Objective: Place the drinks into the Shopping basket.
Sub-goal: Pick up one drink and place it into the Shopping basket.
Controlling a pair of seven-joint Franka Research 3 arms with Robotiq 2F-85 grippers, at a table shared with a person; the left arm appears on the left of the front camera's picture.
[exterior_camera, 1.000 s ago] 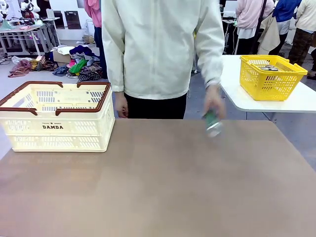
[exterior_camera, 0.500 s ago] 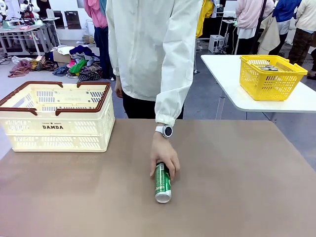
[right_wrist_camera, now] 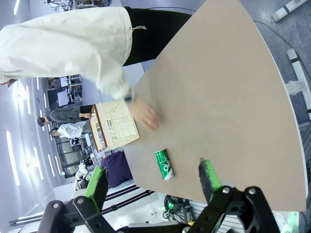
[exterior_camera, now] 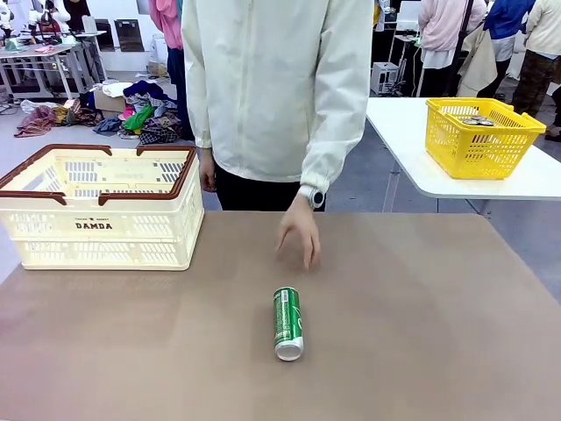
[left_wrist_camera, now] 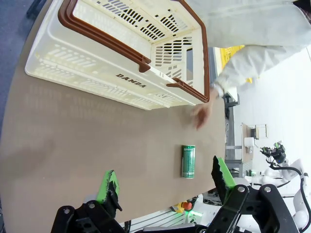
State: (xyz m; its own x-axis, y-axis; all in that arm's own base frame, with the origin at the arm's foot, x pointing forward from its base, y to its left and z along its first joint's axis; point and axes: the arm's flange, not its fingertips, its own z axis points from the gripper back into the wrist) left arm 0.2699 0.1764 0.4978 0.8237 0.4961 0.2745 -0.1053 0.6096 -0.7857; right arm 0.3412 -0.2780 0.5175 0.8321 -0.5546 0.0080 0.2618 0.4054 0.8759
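The room is bright and evenly lit from overhead. Shadows on the table [exterior_camera: 421,333] are soft and faint: a thin one hugs the can [exterior_camera: 287,323], and a pale one lies at the foot of the basket [exterior_camera: 96,219]. In the left wrist view the tabletop has a dull sheen that faintly mirrors the basket's slots. The person's hand [exterior_camera: 300,233] is smeared by motion, while the can is sharp. Both wrist views bend strongly, so the table's edges curve. In the right wrist view, ceiling light strips [right_wrist_camera: 12,155] blow out to white at the left edge.
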